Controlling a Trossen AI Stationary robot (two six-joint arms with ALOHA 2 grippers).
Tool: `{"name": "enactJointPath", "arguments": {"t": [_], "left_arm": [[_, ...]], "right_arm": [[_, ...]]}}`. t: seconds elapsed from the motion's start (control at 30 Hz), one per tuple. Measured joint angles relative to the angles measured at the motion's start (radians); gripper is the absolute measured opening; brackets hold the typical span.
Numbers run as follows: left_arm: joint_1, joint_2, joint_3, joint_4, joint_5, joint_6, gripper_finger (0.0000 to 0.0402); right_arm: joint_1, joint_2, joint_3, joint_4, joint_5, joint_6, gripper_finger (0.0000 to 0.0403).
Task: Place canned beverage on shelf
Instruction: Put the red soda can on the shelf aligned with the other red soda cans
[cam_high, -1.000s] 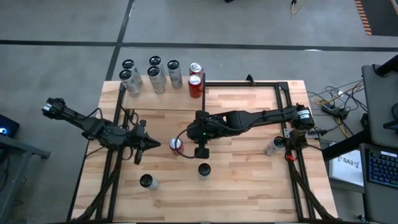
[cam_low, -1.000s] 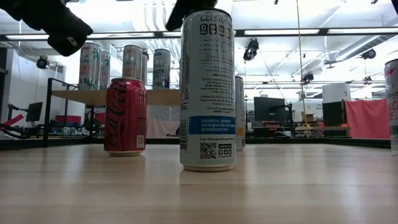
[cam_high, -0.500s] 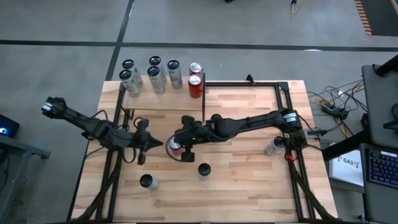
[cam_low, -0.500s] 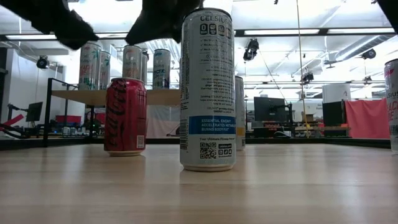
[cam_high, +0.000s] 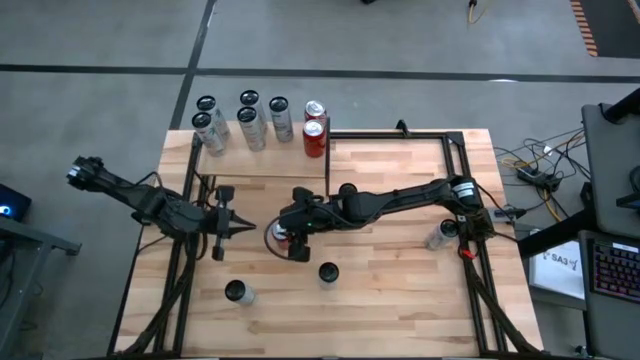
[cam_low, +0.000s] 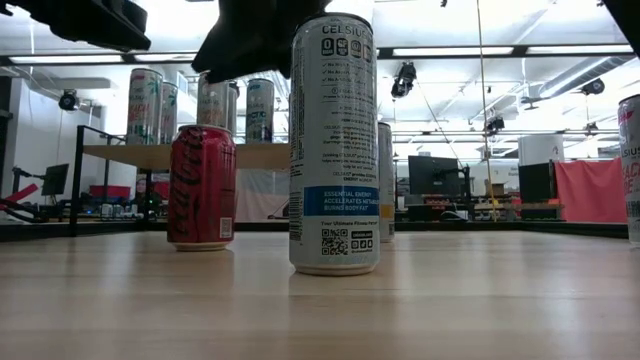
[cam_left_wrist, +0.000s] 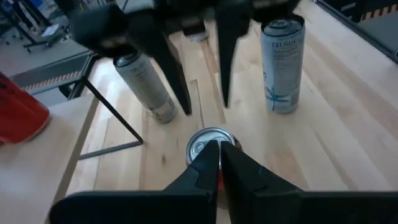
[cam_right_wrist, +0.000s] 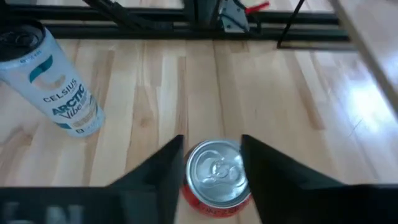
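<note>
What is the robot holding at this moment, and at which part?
Nothing is held. The right tool is open, its fingers still above the red can, not yet closed. The left tool is shut and empty.

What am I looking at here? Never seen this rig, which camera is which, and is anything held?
Two dark robot arms work at a wooden table. One picture looks straight down from above, one looks level across the tabletop, and one comes from each arm's wrist.

The shelf is the small raised platform at the back; seven cans already stand on it, five pale and two red.

The right tool hangs open over a red can standing upright mid-table. It is not gripped yet. The left tool is shut and empty, pointing at the same can from beside it.

Four pale cans stand elsewhere on the table, including a tall Celsius can.
</note>
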Motion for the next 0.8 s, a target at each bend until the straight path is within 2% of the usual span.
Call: {"name": "enactJointPath", "arguments": {"t": [0.23,0.33,0.4,0.5,0.8], "left_arm": [[0.0,-0.046,0.008,-0.003,0.0,0.066,0.0],[0.0,-0.06,0.01,-0.002,0.0,0.088,0.0],[0.0,-0.067,0.01,0.001,0.0,0.109,0.0],[0.0,-0.071,0.009,0.001,0.0,0.131,0.0],[0.0,-0.072,0.009,0.006,0.0,0.16,0.0]], "right_arm": [[0.002,0.025,0.0,-0.004,0.003,0.083,0.0284],[0.002,0.025,0.0,-0.002,0.005,0.114,0.0329],[0.002,0.025,0.0,-0.007,0.045,0.116,0.035],[0.005,0.025,0.0,-0.034,0.107,0.113,0.0364],[0.004,0.025,-0.012,-0.033,0.109,0.113,0.0366]]}}
